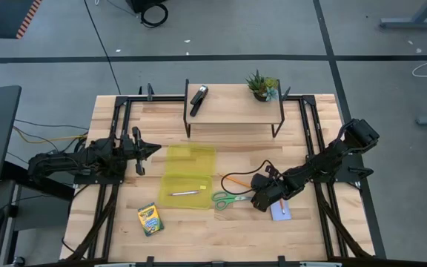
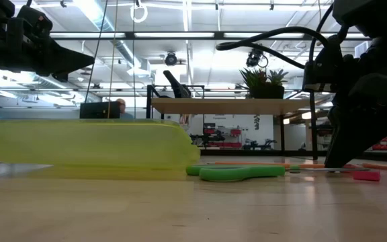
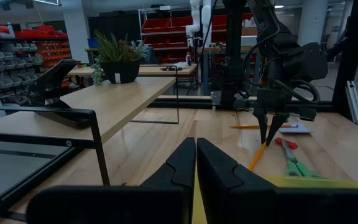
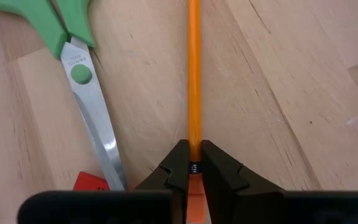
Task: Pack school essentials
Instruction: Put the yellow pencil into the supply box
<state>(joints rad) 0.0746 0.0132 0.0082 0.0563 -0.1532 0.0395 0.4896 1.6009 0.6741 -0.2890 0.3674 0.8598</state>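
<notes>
My right gripper (image 1: 261, 201) is down at the table on the right, shut on the orange pencil (image 4: 193, 74). The green-handled scissors (image 1: 228, 199) lie flat just left of it, and a small red piece (image 4: 89, 182) sits by the blade. The pale blue notepad (image 1: 280, 211) lies right of the gripper with an orange pen (image 1: 282, 210) on it. The open yellow pencil case (image 1: 189, 176) lies mid-table with a slim pen or pencil (image 1: 184, 193) inside. The crayon box (image 1: 150, 219) lies flat near the front edge. My left gripper (image 1: 153, 150) hovers shut left of the case, holding nothing. My right gripper pinches the orange pencil between its two fingertips at the eraser end (image 4: 193, 138), just ahead of the black ferrule. The fingers come from above, slanting down. The shaft runs straight out ahead of them, low along the wooden table, toward the pencil case.
A low wooden shelf (image 1: 232, 111) on black legs stands at the far side, carrying the black stapler (image 1: 199, 99) and a small potted plant (image 1: 262, 85). Black rails (image 1: 117, 141) run along both table sides. Bare wood shows along the near edge.
</notes>
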